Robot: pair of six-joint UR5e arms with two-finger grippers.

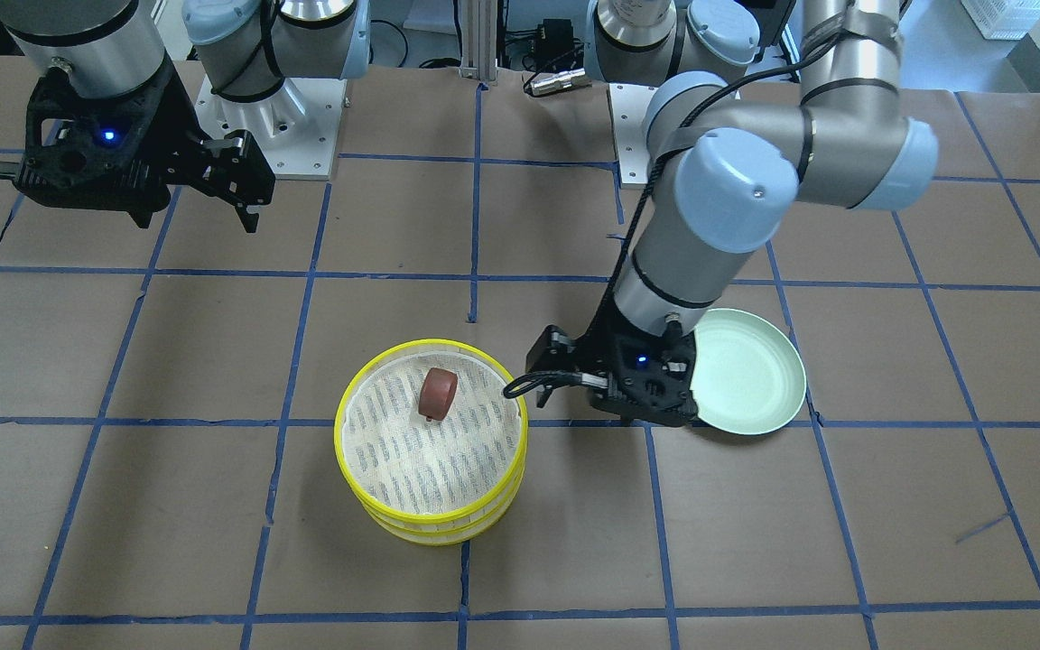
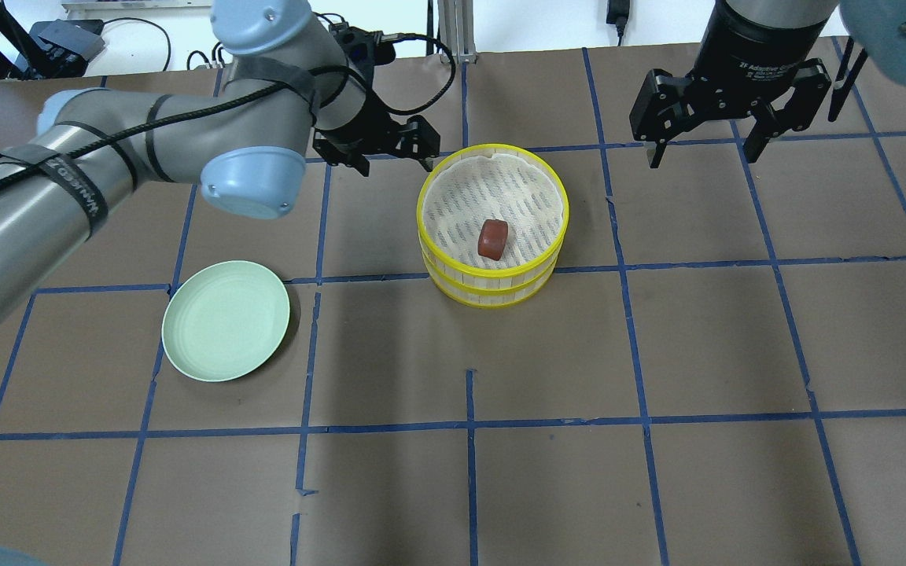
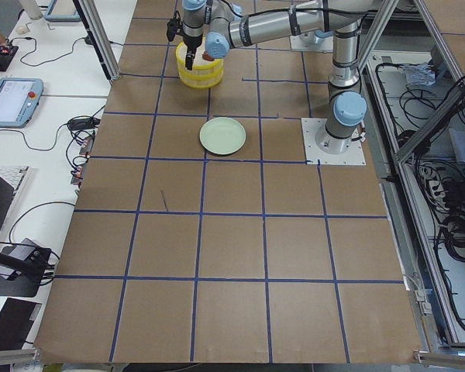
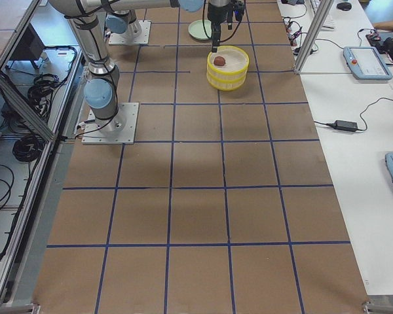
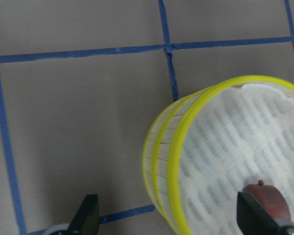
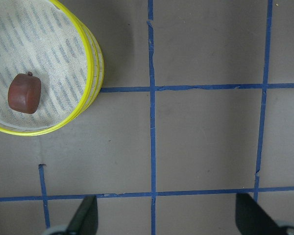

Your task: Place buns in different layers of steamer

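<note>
The steamer (image 2: 422,206), two stacked yellow-rimmed trays with mesh liners, stands at mid-table. The reddish-brown bun (image 2: 492,238) lies in its top tray, also seen in the front view (image 1: 438,394) and the right wrist view (image 6: 24,93). The white bun is out of view. My left gripper (image 2: 394,161) is open and empty, just beside the steamer's far left rim (image 5: 174,166). My right gripper (image 2: 701,157) is open and empty, raised well to the right of the steamer.
A pale green plate (image 2: 225,321) lies empty on the table to the left of the steamer, under my left arm. The brown table is marked with a blue tape grid. The arm bases and cables are at the far edge.
</note>
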